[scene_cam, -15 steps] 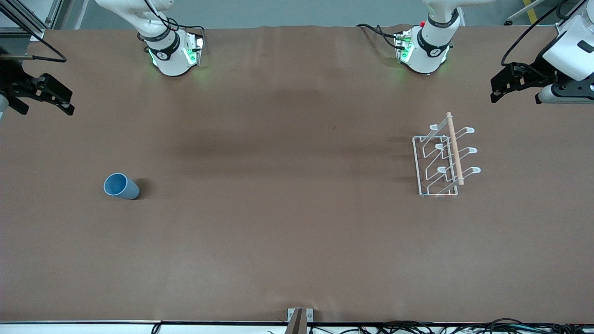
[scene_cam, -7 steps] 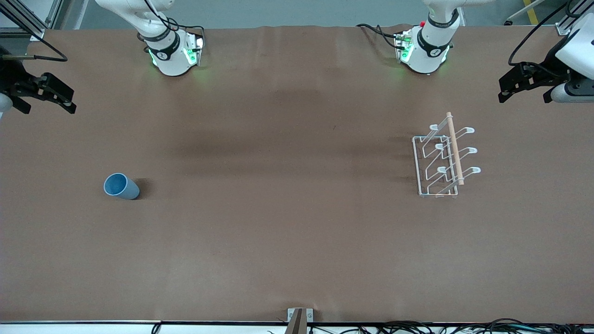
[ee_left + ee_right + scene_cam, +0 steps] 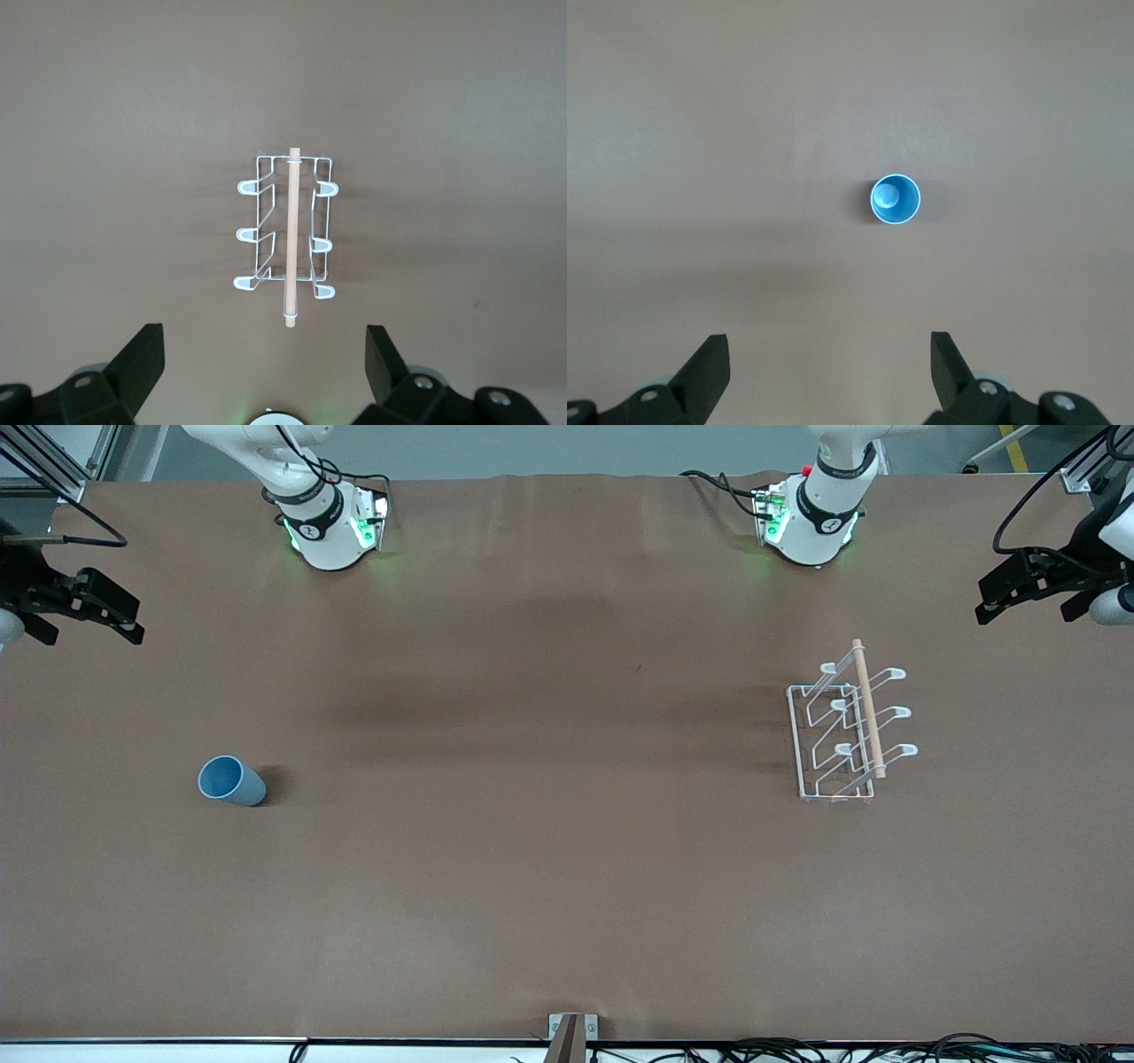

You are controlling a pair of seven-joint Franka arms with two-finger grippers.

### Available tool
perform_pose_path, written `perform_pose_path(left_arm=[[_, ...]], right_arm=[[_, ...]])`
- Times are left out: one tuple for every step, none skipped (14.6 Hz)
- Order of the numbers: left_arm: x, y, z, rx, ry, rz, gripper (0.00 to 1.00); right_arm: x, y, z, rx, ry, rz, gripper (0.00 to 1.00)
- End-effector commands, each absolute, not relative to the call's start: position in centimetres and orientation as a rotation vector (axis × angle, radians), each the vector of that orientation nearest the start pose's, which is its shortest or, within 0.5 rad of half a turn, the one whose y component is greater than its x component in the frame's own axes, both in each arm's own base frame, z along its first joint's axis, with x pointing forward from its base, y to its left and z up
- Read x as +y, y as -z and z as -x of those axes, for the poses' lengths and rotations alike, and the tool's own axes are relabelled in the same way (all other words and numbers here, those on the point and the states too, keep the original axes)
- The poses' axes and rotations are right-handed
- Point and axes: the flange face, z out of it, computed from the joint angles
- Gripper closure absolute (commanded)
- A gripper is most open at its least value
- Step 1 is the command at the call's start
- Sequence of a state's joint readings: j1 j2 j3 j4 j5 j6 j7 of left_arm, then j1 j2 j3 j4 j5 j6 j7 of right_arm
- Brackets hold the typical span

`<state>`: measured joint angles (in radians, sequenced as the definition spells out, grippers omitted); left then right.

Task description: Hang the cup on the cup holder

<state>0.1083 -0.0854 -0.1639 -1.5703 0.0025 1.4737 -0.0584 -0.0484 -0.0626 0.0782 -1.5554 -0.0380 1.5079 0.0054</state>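
The light-blue cup [image 3: 230, 781] stands upright, mouth up, on the brown table toward the right arm's end; it also shows in the right wrist view [image 3: 896, 200]. The white wire cup holder [image 3: 842, 735] with its wooden rod [image 3: 868, 708] stands toward the left arm's end, and shows in the left wrist view [image 3: 286, 235]. Its prongs are bare. My right gripper [image 3: 128, 622] is open and empty, high over the table's edge, well apart from the cup [image 3: 828, 350]. My left gripper [image 3: 985, 600] is open and empty, high over the other edge, apart from the holder [image 3: 264, 341].
The two arm bases [image 3: 332, 527] [image 3: 806, 522] stand along the table's edge farthest from the front camera. A small metal bracket [image 3: 572, 1027] and cables [image 3: 797, 1051] sit at the edge nearest that camera. Brown table [image 3: 549, 779] lies between cup and holder.
My left gripper has drawn back outward, away from the cup holder, toward the table's end. My right gripper has barely shifted. Cup and holder have not moved.
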Motion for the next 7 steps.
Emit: perform_pose_path(left_arm=[[-3.7,-66.3,-52.0,0.024,-0.031,3.122,0.00],[-3.8,-66.2,-52.1,0.027,-0.036,3.122,0.00],[-3.9,-66.1,-52.1,0.029,-0.038,3.122,0.00],[-4.0,-66.0,-52.1,0.032,-0.041,3.122,0.00],[-4.0,-66.1,-52.1,0.032,-0.038,3.122,0.00],[-3.8,-66.0,-52.1,0.027,-0.041,3.124,0.00],[-3.7,-66.0,-52.1,0.025,-0.041,3.122,0.00]], right_arm=[[0.6,-64.6,-53.9,-0.042,-0.012,3.164,0.00],[-0.2,-63.7,-54.4,-0.030,-0.034,3.162,0.00],[-1.0,-62.5,-55.2,-0.011,-0.058,3.160,0.00],[-1.8,-60.6,-56.1,0.007,-0.073,3.157,0.00],[-2.5,-58.8,-56.9,0.022,-0.064,3.156,0.00],[-2.6,-56.7,-57.6,0.023,-0.059,3.155,0.00],[-3.1,-54.4,-58.1,0.034,-0.070,3.153,0.00]])
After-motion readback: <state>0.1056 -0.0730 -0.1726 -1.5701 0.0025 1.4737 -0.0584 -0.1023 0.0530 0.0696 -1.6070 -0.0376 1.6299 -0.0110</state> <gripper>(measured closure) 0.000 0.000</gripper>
